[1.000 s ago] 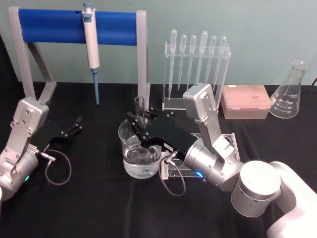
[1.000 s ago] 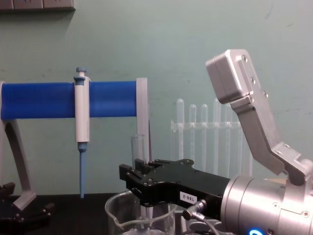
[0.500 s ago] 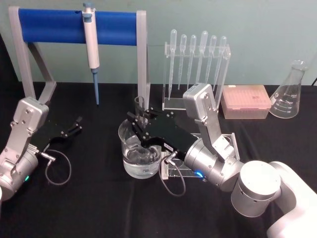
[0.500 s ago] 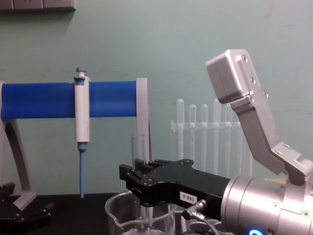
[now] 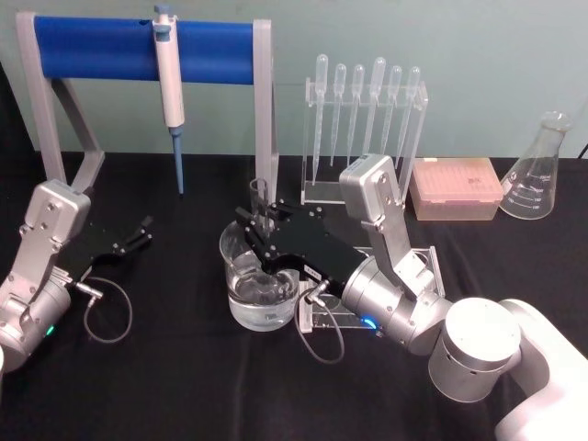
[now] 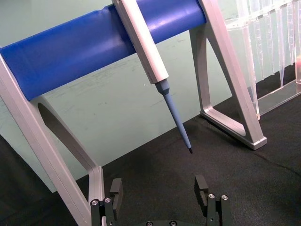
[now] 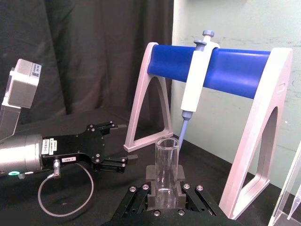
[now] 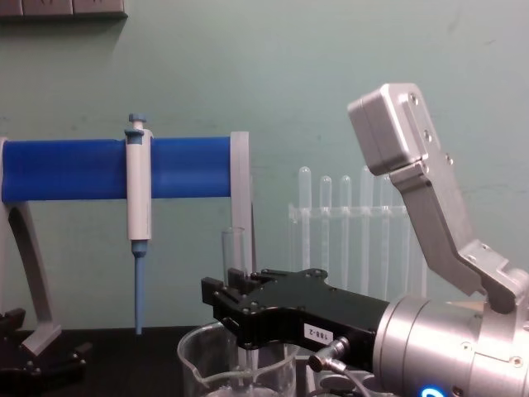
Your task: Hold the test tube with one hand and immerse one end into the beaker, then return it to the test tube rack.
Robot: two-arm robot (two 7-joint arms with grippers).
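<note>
The right gripper (image 5: 260, 223) has its two black fingers (image 7: 150, 175) pinched on the test tube (image 5: 261, 204), which stands upright with its open rim above the jaws. In the head view the tube's lower end drops inside the beaker (image 5: 241, 303), a wide clear vessel with liquid in its bottom, standing near the middle of the black table (image 5: 184, 386). The gripper's black body reaches over the beaker's rim from the robot's right, and its silver wrist runs back over a clear rack (image 5: 323, 317) lying just beside the beaker. In the chest view the tube (image 8: 234, 256) rises above the gripper (image 8: 225, 299), with the beaker's rim (image 8: 194, 351) just below it.

The left gripper (image 5: 142, 229) rests low over the table near its left edge, well apart from the beaker, its fingers (image 6: 202, 184) spread with nothing between them.

Along the table's far edge a grey stand with a blue bar (image 5: 96, 46) carries a hanging white-and-blue pipette (image 5: 168, 87). To its right a clear holder keeps a row of plastic pipettes (image 5: 367, 96) upright, then comes a pink tip box (image 5: 457, 186), and a conical flask (image 5: 537, 175) stands near the far right corner
</note>
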